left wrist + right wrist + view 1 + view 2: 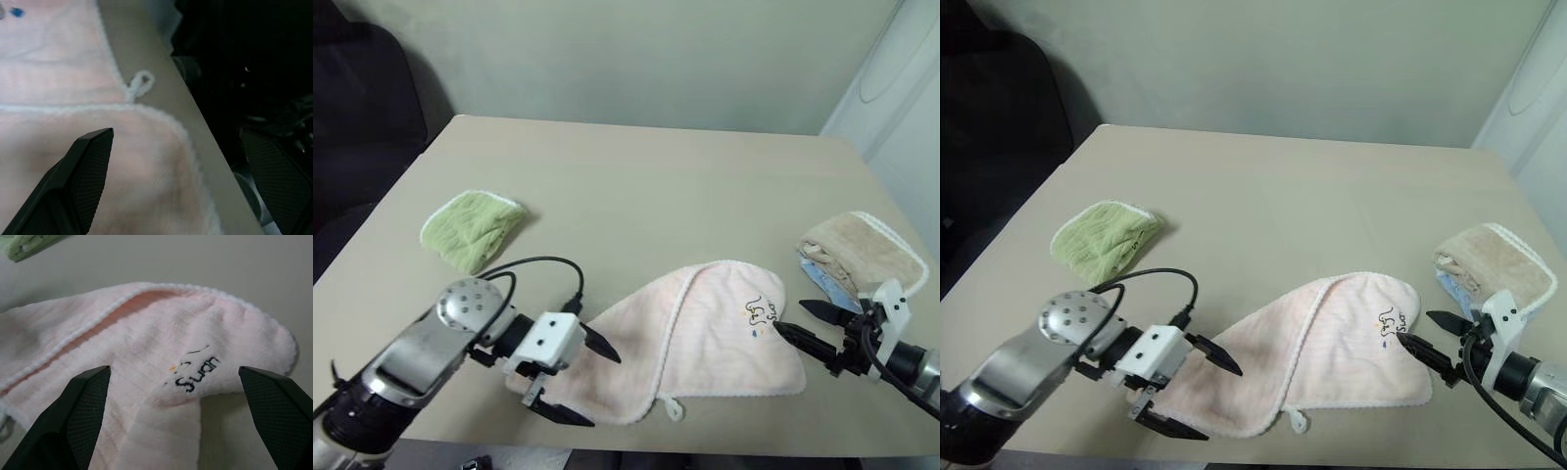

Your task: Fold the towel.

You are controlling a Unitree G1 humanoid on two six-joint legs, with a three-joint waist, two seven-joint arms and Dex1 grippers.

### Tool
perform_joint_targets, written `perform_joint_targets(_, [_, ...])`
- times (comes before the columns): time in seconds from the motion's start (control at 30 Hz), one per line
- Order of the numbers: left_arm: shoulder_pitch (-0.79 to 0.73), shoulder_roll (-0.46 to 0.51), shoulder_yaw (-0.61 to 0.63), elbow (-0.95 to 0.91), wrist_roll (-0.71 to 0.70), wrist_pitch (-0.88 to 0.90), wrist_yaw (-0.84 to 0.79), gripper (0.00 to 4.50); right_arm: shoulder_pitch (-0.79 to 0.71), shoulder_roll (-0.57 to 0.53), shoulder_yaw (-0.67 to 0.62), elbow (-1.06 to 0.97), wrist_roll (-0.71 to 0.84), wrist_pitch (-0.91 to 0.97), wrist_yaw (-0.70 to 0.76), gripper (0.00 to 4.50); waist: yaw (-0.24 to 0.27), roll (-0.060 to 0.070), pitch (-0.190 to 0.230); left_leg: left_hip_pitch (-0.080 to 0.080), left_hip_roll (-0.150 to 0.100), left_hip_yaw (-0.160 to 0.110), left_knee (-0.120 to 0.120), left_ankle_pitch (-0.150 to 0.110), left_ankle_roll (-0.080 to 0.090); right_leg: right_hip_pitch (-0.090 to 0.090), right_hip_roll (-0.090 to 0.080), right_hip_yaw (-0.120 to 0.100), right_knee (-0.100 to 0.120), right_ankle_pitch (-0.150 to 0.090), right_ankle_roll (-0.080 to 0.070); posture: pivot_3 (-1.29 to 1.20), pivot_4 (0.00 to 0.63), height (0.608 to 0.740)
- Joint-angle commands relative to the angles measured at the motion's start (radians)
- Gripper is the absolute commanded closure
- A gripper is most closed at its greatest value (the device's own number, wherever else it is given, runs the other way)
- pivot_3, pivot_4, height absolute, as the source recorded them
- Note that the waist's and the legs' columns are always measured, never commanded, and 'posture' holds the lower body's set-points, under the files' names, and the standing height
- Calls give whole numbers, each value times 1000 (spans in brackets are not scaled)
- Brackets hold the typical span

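Pink towel (705, 343) lies folded over on the table (636, 176), near the front edge, roughly in the middle btwn both arms. Top layer's white-stitched edge runs diagonally across it. Small dark embroidered motif (759, 313) sits near the towel's right corner; white loop (673, 408) sticks out at the front edge, resting on the tabletop.

Left gripper (576, 384) is at the towel's left-front corner, fingers spread wide, nothing btwn them; one finger (85, 166) hangs over the pink cloth, the other just short of the table edge.

Right gripper (808, 328) is just beside the towel's right corner, pointing at the motif, fingers wide apart, empty.

Green towel (473, 228) lies bunched at far left, well apart. Beige towel (862, 253), w/ white edging, sits at the right edge atop sth pale blue.
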Motion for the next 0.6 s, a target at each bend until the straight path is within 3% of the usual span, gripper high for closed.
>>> perform_joint_targets(0.03, [-17,-38,-65,-13,50,-28,-1,0,30,-3,-81,-69,52,20,-23,75,0,0,0,0,0,0,0,0,0,0,0,0,0,-2,2,0,150,740])
perform_joint_targets(0.33, [-34,-94,-187,26,219,-84,45,0,76,-19,-143,-112,116,72,-51,75,0,0,-1,0,1,0,1,0,0,0,0,0,0,-5,8,0,150,740])
perform_joint_targets(0.6, [-47,-106,-191,66,259,-115,49,0,95,-22,-153,-132,146,83,-74,75,1,1,-2,0,1,1,1,0,0,0,0,0,0,-5,8,0,150,740])
